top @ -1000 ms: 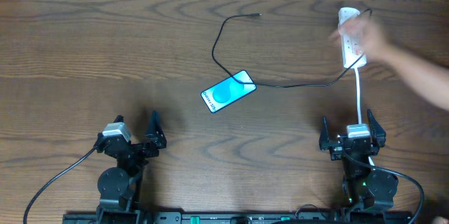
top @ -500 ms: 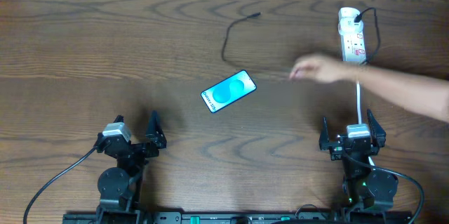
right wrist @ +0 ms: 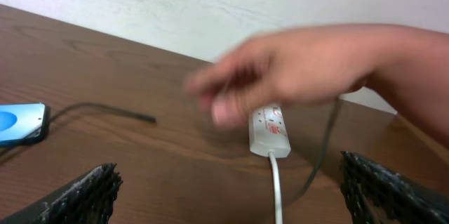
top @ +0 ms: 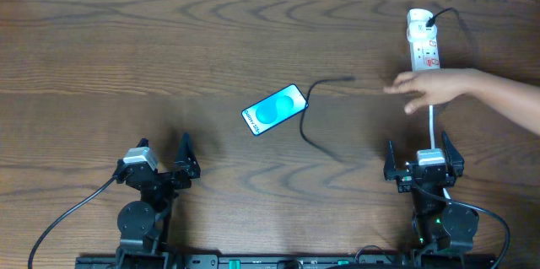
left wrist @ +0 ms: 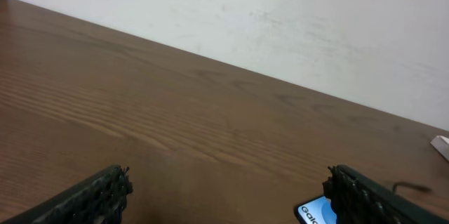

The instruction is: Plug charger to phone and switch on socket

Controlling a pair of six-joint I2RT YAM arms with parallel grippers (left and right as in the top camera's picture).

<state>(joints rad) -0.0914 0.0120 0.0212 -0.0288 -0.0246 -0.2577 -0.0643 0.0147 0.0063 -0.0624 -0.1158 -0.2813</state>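
— How do the left fingers [top: 186, 146] and right fingers [top: 391, 158] stand?
— Both spread wide, holding nothing, at the near edge of the brown wooden table [top: 101, 50].
— And the slim cyan-screened phone [top: 274, 109]?
— Flat, mid-table. The thin black charger cable [top: 304, 122] curls just beside it, plugged into the power strip. A person's bare hand [top: 430, 88] hovers near the white power strip [top: 423, 48].

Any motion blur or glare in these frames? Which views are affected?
Overhead: even light, no glare; the person's hand is smeared and part of the cable is faint. Right wrist: hand heavily blurred, power strip behind it fairly sharp. Left wrist: table sharp, evenly lit.
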